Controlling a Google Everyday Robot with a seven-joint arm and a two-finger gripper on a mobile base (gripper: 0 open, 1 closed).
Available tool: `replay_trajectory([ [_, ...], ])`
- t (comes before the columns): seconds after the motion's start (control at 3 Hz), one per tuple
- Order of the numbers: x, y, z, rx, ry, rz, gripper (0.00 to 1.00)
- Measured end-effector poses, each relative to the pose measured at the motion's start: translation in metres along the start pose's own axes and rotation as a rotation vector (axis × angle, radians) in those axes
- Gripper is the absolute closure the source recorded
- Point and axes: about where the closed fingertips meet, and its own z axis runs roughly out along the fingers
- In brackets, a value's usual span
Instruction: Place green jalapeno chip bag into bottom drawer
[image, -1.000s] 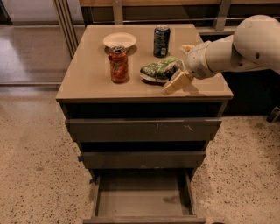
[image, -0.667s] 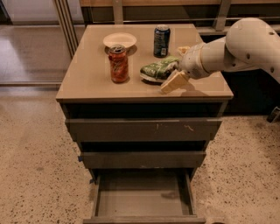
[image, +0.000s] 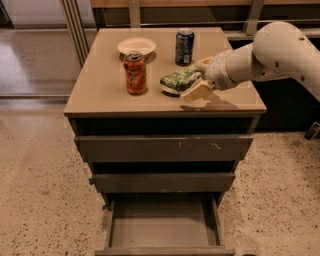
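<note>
**Little has moved – bag not yet lifted**

The bottom drawer (image: 165, 227) stands pulled open. Over the last second the arm has barely shifted. The gripper (image: 199, 78) stays at the right end of the green jalapeno chip bag (image: 176, 81), which lies on the cabinet top (image: 100, 95). Whether the grip has closed I cannot tell – the lift probably comes after that.

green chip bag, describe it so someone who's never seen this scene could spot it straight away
Look at the top of the grey-brown drawer cabinet, right of centre. Lying there, at the white arm's gripper, is the green jalapeno chip bag. It is the only soft green thing: the red-orange can and dark blue can nearby stand upright.
</note>
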Motion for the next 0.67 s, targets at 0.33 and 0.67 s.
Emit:
replay_trajectory([
  [0.33,0.0,0.0,0.0,0.0,0.0,0.0,0.58],
  [0.67,0.0,0.0,0.0001,0.0,0.0,0.0,0.81],
])
